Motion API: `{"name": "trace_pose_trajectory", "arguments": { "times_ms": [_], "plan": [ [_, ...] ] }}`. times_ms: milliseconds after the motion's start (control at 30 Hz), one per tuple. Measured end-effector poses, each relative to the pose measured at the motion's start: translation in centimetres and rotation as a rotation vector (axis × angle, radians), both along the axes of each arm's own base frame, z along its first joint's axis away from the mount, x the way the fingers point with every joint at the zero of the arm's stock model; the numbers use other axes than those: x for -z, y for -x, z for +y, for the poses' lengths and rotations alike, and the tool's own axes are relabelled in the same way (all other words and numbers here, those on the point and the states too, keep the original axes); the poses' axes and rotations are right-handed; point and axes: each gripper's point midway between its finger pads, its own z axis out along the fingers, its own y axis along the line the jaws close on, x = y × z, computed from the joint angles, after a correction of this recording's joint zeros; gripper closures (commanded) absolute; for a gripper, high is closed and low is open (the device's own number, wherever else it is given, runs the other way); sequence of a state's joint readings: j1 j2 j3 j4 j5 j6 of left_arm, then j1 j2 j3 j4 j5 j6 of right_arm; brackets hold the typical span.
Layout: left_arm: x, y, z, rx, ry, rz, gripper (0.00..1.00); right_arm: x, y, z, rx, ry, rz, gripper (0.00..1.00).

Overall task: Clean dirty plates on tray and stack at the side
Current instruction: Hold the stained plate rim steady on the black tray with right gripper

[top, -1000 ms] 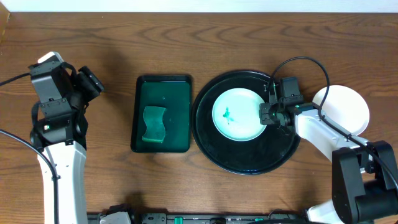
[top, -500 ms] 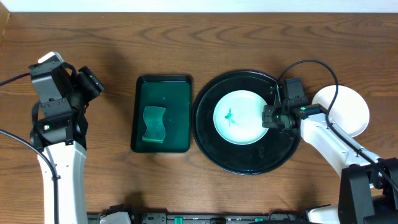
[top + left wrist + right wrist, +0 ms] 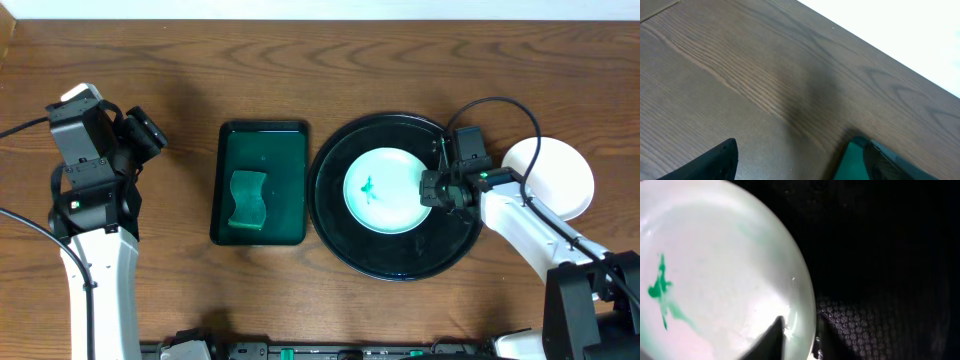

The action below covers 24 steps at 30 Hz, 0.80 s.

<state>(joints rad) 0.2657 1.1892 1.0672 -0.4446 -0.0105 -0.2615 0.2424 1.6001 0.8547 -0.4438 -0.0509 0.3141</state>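
Overhead, your left gripper (image 3: 148,133) sits at the far left of the counter (image 3: 180,60), jaws spread wide and holding nothing. Next comes the green tray (image 3: 262,150) with a sponge (image 3: 248,200) lying in it. Right of that is the black tray (image 3: 400,262), where one plate (image 3: 390,200) lies with a green smear (image 3: 367,187) on its left half, so it is not yet wiped. Your right gripper (image 3: 432,188) is at that plate's right edge. The right wrist view shows one finger (image 3: 772,337) over the inner face with the rim between the jaws, but you cannot tell whether they pinch it or stand slack. Further right, off the tray, a white plate (image 3: 560,175) rests on the counter. Judge the plate stiff, light and glossy: it will probably slide on the tray, slip in a loose pinch, and chip if dropped. The rim looks like the only hold, so take it squarely, well past the lip.
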Motion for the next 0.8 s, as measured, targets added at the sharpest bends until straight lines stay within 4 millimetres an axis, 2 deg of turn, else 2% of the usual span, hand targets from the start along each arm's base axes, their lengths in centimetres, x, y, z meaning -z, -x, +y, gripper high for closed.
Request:
{"name": "trace_pose_trajectory", "arguments": {
  "times_ms": [67,267,433,633,800],
  "plan": [
    [0.0,0.0,0.0,0.0,0.0,0.0,0.2,-0.1,-0.4,0.1,-0.004,-0.004,-0.016,0.55],
    [0.0,0.0,0.0,0.0,0.0,0.0,0.2,-0.8,-2.1,0.3,-0.005,-0.008,-0.097,0.54],
    [0.0,0.0,0.0,0.0,0.0,0.0,0.2,-0.7,-2.5,-0.2,0.011,0.018,-0.129,0.56],
    [0.0,0.0,0.0,0.0,0.0,0.0,0.2,0.1,-2.0,-0.6,0.015,0.032,-0.12,0.61],
    [0.0,0.0,0.0,0.0,0.0,0.0,0.2,0.0,-2.1,-0.7,0.015,0.038,-0.128,0.72]
  ]
}}
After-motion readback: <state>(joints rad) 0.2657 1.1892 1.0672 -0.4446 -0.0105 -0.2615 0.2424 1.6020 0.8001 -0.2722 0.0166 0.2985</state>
